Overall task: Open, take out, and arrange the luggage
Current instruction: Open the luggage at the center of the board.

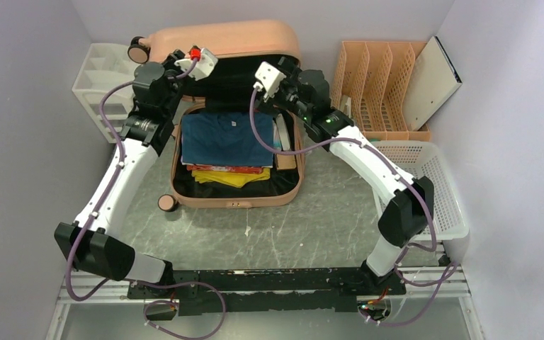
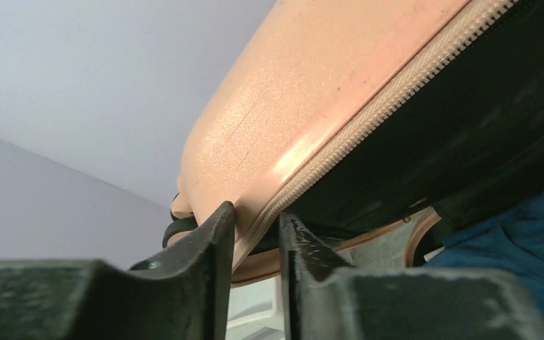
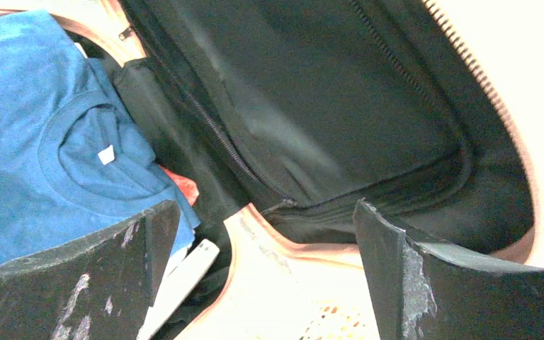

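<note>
The left gripper [image 2: 256,212] is closed down on the zipper rim of the suitcase lid [image 1: 219,39]. One finger lies against the pink shell outside and the other against the black lining inside. The wrist view is very tight, so I can only say it looks like a firm pinch. The rim runs up and away from the fingers toward 1 o'clock in that view.

The right gripper [image 3: 265,205] has its fingers spread wide and holds nothing. It hovers in front of the lid's black zipped lining, at the lid's right end.

The suitcase [image 1: 237,202] sits open in the middle of the table [image 1: 312,227]. Its base lies flat and its lid stands up at 12 o'clock, against the back wall. A folded blue T-shirt [image 1: 228,138] lies on top inside the base. A red item [image 1: 227,168] and a yellow garment [image 1: 230,178] show from under its 6 o'clock edge. One black wheel [image 1: 139,51] sticks out at the lid's 9 o'clock corner, and another [image 1: 167,202] at the base's 7 o'clock corner.

At 2 o'clock from the suitcase stands an orange slotted file rack [image 1: 379,85] with a flat grey board [image 1: 432,81] leaning in it. A white basket [image 1: 439,191] sits at 3 o'clock, and a white drawer unit [image 1: 106,78] at 10 o'clock.
</note>
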`<act>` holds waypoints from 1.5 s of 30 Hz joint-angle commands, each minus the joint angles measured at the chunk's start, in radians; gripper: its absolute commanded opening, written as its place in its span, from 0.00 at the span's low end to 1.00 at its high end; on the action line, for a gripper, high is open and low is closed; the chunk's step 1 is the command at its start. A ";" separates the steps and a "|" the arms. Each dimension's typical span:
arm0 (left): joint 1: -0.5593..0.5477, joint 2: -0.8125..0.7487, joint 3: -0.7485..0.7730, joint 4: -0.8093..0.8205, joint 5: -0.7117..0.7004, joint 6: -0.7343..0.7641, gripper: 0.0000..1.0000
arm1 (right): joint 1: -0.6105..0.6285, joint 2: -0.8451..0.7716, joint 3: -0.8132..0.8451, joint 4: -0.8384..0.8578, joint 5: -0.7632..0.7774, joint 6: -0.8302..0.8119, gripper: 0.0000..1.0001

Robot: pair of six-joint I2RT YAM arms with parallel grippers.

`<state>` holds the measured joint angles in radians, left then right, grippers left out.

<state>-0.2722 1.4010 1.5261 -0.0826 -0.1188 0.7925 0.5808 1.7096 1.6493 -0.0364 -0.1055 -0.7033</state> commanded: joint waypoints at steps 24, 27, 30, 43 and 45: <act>-0.061 0.001 -0.014 -0.024 -0.045 -0.075 0.05 | 0.083 -0.462 -0.648 -0.509 -0.412 -0.200 0.80; -0.066 -0.009 -0.023 -0.037 -0.048 -0.078 0.05 | 0.146 -0.453 -0.675 -0.504 -0.408 -0.205 0.81; -0.070 -0.020 -0.041 -0.040 -0.051 -0.080 0.05 | 0.165 -0.426 -0.682 -0.452 -0.397 -0.170 0.81; -0.085 -0.031 -0.069 -0.069 -0.090 -0.114 0.05 | 0.248 -0.202 -0.629 -0.393 -0.345 -0.115 0.47; -0.085 -0.030 -0.070 -0.069 -0.098 -0.115 0.05 | 0.258 -0.193 -0.633 -0.397 -0.332 -0.120 0.39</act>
<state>-0.3420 1.3598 1.4799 -0.0902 -0.2272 0.7372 0.8051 1.5043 0.9852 -0.4339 -0.4339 -0.8291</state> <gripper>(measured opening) 0.066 0.459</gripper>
